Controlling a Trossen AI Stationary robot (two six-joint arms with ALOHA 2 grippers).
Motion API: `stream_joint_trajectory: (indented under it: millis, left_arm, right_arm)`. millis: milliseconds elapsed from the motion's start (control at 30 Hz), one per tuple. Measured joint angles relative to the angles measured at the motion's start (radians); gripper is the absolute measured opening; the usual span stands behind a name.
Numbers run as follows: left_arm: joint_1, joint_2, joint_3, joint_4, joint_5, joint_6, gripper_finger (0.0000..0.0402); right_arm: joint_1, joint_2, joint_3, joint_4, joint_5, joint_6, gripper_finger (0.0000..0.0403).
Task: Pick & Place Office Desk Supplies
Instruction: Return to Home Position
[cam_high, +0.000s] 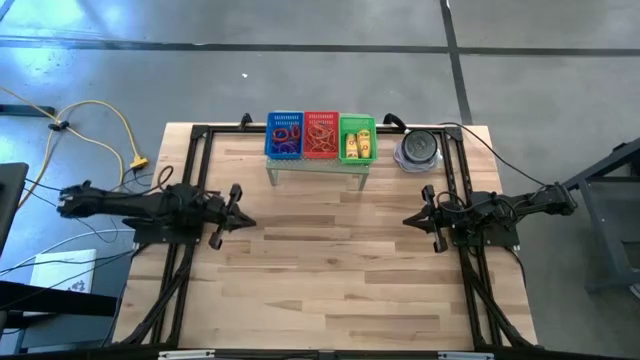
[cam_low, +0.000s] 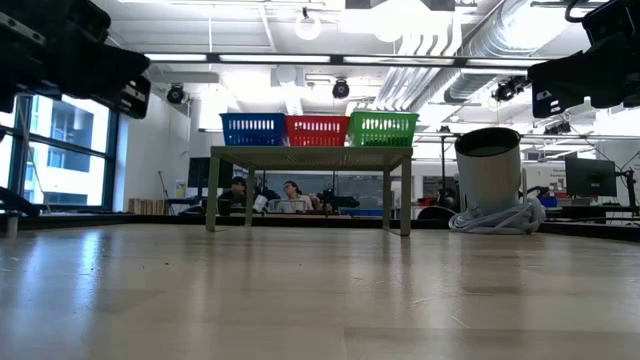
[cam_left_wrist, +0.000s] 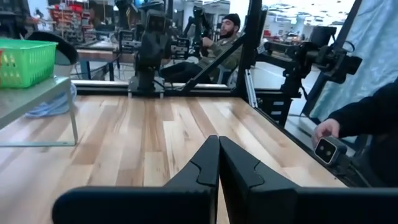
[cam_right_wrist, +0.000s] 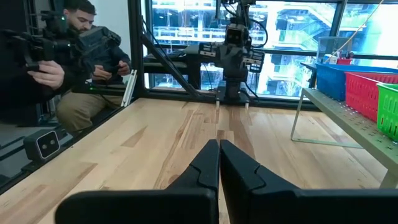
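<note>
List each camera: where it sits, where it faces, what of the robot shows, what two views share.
High view: above the table, looking straight down; left gripper and right gripper face each other.
Low view: at table-top height, level toward the stand; dark arm parts in upper corners.
Left wrist view: on its arm's wrist, facing the right arm; own shut fingers show.
Right wrist view: on its arm's wrist, facing the left arm; own shut fingers show.
Shared: high and low both show the green basket on the stand.
</note>
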Motion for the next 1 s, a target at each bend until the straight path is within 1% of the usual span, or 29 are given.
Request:
stream_joint_trajectory:
  millis: [100, 233, 400, 567, 800, 1000]
  left_arm:
    - [0.086, 0.000, -0.001, -0.017, 0.093, -0.024, 0.0000]
    - [0.183, 0.000, -0.002, -0.079, 0.160, -0.050, 0.0000]
    - [0.238, 0.000, -0.003, -0.102, 0.257, -0.054, 0.0000]
    - [0.243, 0.000, -0.003, -0.154, 0.249, -0.033, 0.0000]
    - [0.243, 0.000, -0.003, -0.157, 0.151, -0.031, 0.0000]
    - [0.243, 0.000, -0.003, -0.158, 0.140, -0.024, 0.0000]
  right_arm:
    - [0.000, 0.000, 0.000, 0.000, 0.000, 0.000, 0.0002]
    - [0.000, 0.000, 0.000, 0.000, 0.000, 0.000, 0.0002]
    - [0.000, 0.000, 0.000, 0.000, 0.000, 0.000, 0.0002]
    - [0.000, 0.000, 0.000, 0.000, 0.000, 0.000, 0.0002]
    - [0.000, 0.000, 0.000, 0.000, 0.000, 0.000, 0.0002]
    - [0.000, 0.000, 0.000, 0.000, 0.000, 0.000, 0.0002]
